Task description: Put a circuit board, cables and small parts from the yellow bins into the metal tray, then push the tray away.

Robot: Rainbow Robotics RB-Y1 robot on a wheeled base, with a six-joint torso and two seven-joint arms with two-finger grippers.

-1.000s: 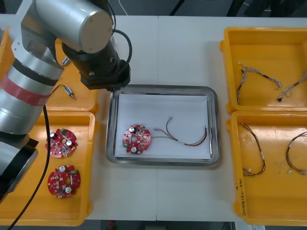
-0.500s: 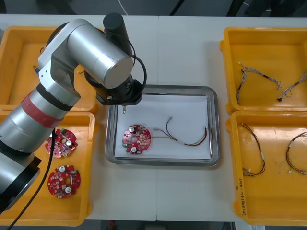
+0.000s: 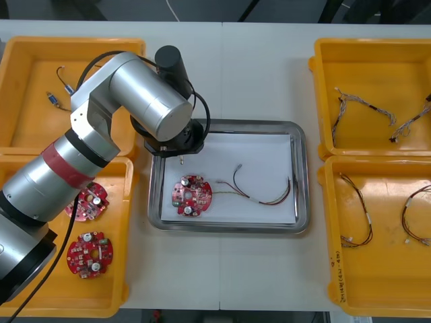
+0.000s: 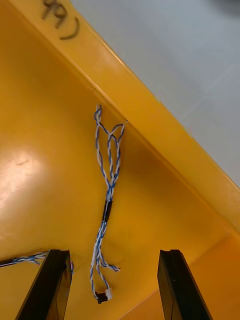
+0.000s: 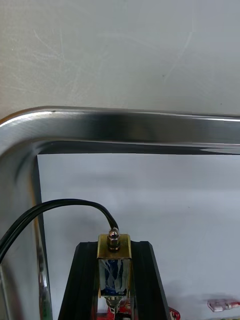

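Observation:
My left gripper [image 3: 179,156] hangs over the far-left corner of the metal tray [image 3: 302,176], shut on a small metal part [image 3: 180,161]. In the left wrist view the black fingers [image 5: 142,280] pinch this brass-topped small metal part [image 5: 114,262]; a black lead [image 5: 55,207] loops off it toward the tray rim [image 5: 125,125]. A round red circuit board [image 3: 192,195] and a red and yellow cable [image 3: 259,192] lie on the tray's white inside. My right gripper [image 4: 112,290] stands open above a twisted blue and white cable [image 4: 107,195] in a yellow bin [image 4: 160,145].
The far left yellow bin [image 3: 27,128] holds small metal parts [image 3: 52,98]. The near left bin [image 3: 124,222] has two red boards [image 3: 89,252]. Both right bins [image 3: 323,108] hold cables [image 3: 357,215]. Bare table lies beyond the tray.
My left arm has shifted slightly over the tray's left corner, carrying the small metal part, and has come lower over the white inside.

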